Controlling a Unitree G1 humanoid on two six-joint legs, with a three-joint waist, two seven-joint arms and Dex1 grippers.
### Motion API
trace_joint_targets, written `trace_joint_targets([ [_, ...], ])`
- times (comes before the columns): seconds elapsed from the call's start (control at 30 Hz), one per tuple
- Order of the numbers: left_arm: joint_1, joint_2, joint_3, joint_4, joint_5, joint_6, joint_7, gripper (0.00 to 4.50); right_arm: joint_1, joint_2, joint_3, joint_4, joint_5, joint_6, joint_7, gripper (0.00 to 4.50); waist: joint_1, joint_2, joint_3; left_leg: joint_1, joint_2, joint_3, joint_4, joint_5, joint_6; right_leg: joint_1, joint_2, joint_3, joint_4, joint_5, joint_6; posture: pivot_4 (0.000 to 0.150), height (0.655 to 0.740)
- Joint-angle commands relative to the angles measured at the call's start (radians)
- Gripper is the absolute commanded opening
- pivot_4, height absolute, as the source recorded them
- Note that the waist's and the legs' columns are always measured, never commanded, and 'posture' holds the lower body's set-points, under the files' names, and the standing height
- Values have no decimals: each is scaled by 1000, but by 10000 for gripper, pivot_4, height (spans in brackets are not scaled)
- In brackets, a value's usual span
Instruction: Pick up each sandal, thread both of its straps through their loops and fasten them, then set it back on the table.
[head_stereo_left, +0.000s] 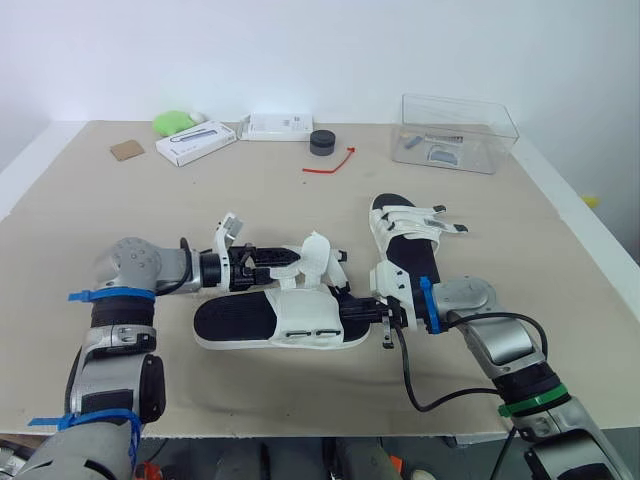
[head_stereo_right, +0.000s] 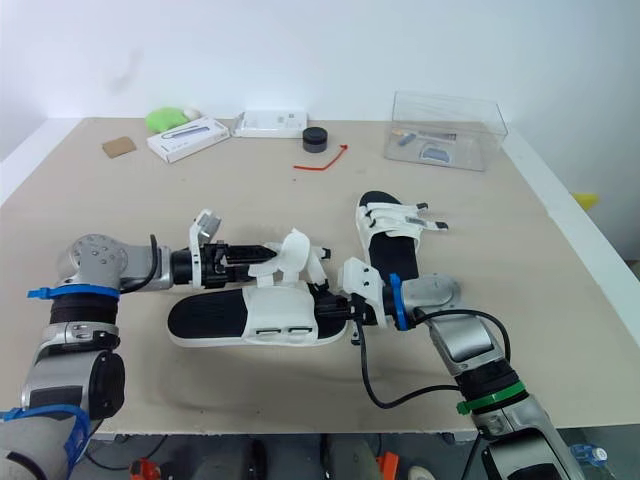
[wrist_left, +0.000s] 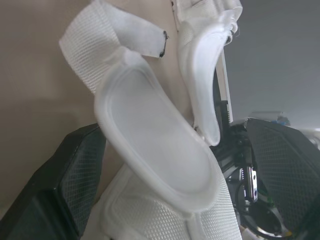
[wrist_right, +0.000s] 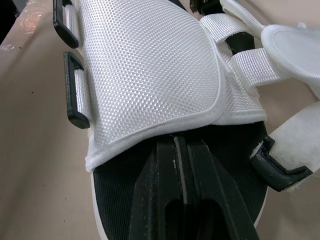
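Through the left eye view, finds the near sandal (head_stereo_left: 262, 325) lying sole-down on the table (head_stereo_left: 120, 220) close in front, not lifted. Has the left gripper (head_stereo_left: 292, 262) reaching in from the robot's left at a raised white strap, and the right gripper (head_stereo_left: 352, 308) meeting the same sandal at its other end. Through the right eye view, places the far sandal (head_stereo_right: 393, 240) further back and to the right, apart from both grippers, straps laid across it with black tips poking out sideways; cannot tell whether those are fastened. Along the left wrist view, catches the strap pad (wrist_left: 160, 165) standing between wide-set fingers (wrist_left: 70, 185), touching one and clear of the other, so no firm pinch evident; beside it, a second strap (wrist_left: 205, 75) hanging loose. Along the right wrist view, shows that gripper's fingers pressed together, tips at the edge of the white upper (wrist_right: 145, 70) over the black footbed (wrist_right: 237, 150), apparently steadying rather than clamping. Leaves the black loops (wrist_right: 75, 95) on the upper's side empty. Judged early: neither strap of the near sandal threaded or fastened, far sandal uncertain.
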Motion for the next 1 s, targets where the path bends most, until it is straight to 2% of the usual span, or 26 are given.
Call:
trace_joint_targets([
  [0.03, -56, -19, 54, 42, 5, -30, 9, 45000, -2, -4, -7, -38, 5, -7, 2, 623, 0, 0, 0, 0, 0, 0, 0, 0, 0, 0, 0, 0, 0, 0, 0, 1500, 7400],
  [0.23, -95, -50, 125, 89, -7, -46, 27, 45000, -1, -2, -4, -42, 4, -7, 3, 623, -1, 0, 0, 0, 0, 1, 0, 0, 0, 0, 0, 0, 0, 0, -1, 1500, 7400],
  [0.67, -132, -52, 207, 112, -24, -117, -2, 45000, 3, -5, 4, -41, -6, -19, 8, 623, -1, 0, 0, 0, 0, 0, 0, 0, -1, 0, 0, 0, 0, 0, -1, 1500, 7400],
  [0.93, -130, -58, 177, 108, -12, -124, -39, 45000, 4, -4, 5, -39, -9, -25, 10, 623, -1, 0, 0, 0, 0, 0, 0, -1, -1, 0, 0, 0, 0, 0, -1, 1500, 7400],
  [1.0, -137, -61, 181, 116, -11, -134, -43, 39683, 3, -5, 5, -39, -11, -26, 11, 0, -1, 0, 0, 0, 0, 1, 0, -1, -1, 0, 0, 0, 0, 0, 0, 1500, 7400],
])
